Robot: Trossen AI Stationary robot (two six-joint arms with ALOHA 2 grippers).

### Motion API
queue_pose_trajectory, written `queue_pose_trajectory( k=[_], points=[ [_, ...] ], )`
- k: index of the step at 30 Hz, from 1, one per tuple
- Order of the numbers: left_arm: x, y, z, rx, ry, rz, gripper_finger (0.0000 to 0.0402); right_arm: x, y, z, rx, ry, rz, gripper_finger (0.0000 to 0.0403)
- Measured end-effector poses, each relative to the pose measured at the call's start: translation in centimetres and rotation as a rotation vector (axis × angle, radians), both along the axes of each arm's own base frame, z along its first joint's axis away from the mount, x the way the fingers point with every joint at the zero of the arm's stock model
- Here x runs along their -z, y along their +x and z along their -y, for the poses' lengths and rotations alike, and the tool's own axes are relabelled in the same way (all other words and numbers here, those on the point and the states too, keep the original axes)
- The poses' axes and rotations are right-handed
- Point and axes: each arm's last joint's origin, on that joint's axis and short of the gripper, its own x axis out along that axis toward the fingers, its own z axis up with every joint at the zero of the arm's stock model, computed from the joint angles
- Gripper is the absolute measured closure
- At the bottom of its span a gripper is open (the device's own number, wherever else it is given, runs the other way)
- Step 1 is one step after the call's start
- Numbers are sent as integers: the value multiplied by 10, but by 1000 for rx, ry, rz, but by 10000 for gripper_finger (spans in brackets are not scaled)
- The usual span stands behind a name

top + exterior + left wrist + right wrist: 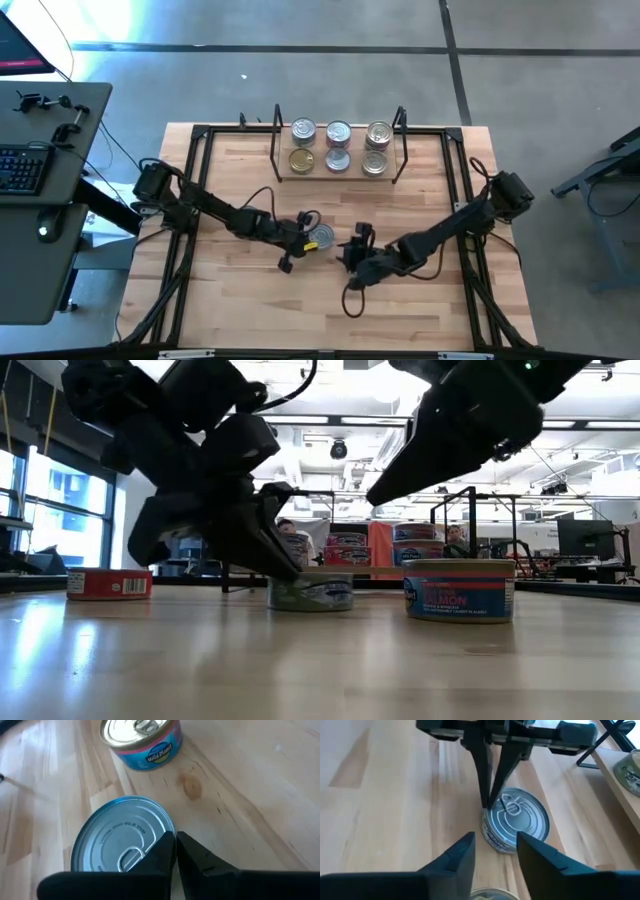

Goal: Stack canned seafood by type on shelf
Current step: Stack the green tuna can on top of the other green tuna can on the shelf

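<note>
L gripper (306, 236), fingers pinched together w/ tips touching the rim of the short round silver-lid tin (320, 237) mid-table, is nearer to it than my R gripper (357, 243), jaws apart just beside, black-rod wooden-board shelf (285, 172) well beyond.

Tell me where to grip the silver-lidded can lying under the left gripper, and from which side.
Grip the silver-lidded can across its round side wall, coming straight down from above. It sits flat and upright on the table, too short for a side approach. The left gripper is shut over its lid and would need opening first.
</note>
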Motion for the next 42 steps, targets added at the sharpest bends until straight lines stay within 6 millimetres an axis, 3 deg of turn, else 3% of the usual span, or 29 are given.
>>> queue_pose_trajectory(
  k=[10, 21, 30, 34, 40, 42],
  points=[
    [-11, -21, -12, -71, -197, 71, 401, 11, 10, 16, -37, -163, -64, 160],
    [-12, -57, -35, -56, -447, 247, 401, 49, 43, 16, -191, -439, -5, 155],
    [-9, -64, -37, -46, -476, 255, 401, 69, 60, 40, -125, -409, 36, 155],
    [-9, -64, -37, -45, -476, 261, 401, 68, 64, 46, -135, -342, 62, 177],
    [-13, -62, -40, -75, -482, 314, 400, 69, 64, 47, -118, -259, 78, 281],
    [-16, -61, -40, -84, -478, 343, 392, 67, 64, 46, -97, -226, 88, 280]
  ],
)
